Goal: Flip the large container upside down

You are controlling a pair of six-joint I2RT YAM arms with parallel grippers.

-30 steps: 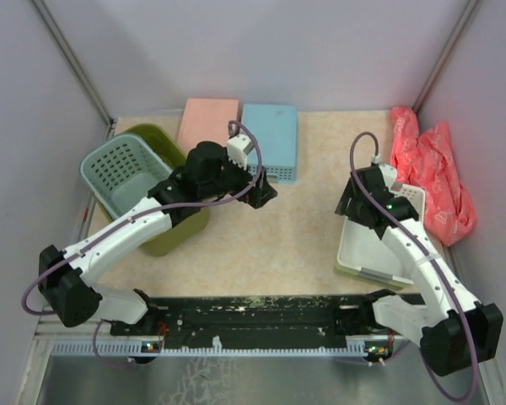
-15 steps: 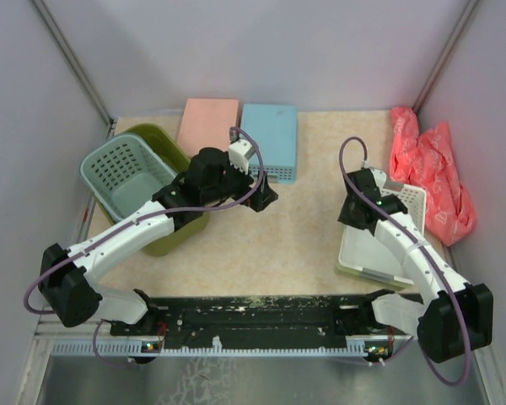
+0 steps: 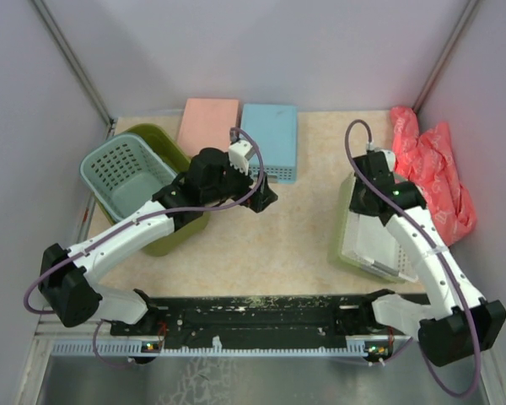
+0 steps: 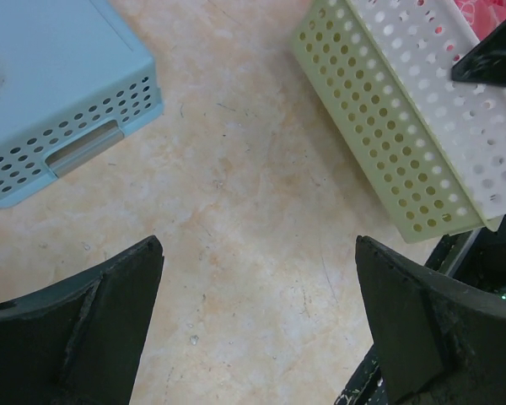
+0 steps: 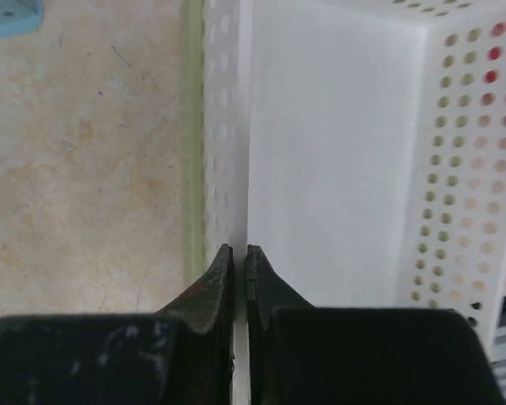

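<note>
Since half second ago: right claw [image 3: 373,187] sits farther back on white basket [image 3: 364,240]. Pale green basket [image 3: 344,240] under it shows more side. Left claw [image 3: 261,196] stays same spot, mid counter [image 3: 270,245]. Large container [image 3: 175,234] upright at left, teal basket [image 3: 122,173] resting in it. Right wrist only: claw clenched on white basket's thin left wall. Left wrist only: claw spread wide, holding nothing, near blue tray [image 4: 51,93].

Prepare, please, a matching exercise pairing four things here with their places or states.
1. olive-green slotted plastic basket
2. pink flat plastic tray
3. left claw
4. right claw

A. shut on a wall of the white perforated plastic basket
B. open over the beige tabletop
C. far edge, beside the light-blue flat tray
D. far left, teal perforated basket inside

Pairs: 1-D, 2-C, 3-B, 4-A
</note>
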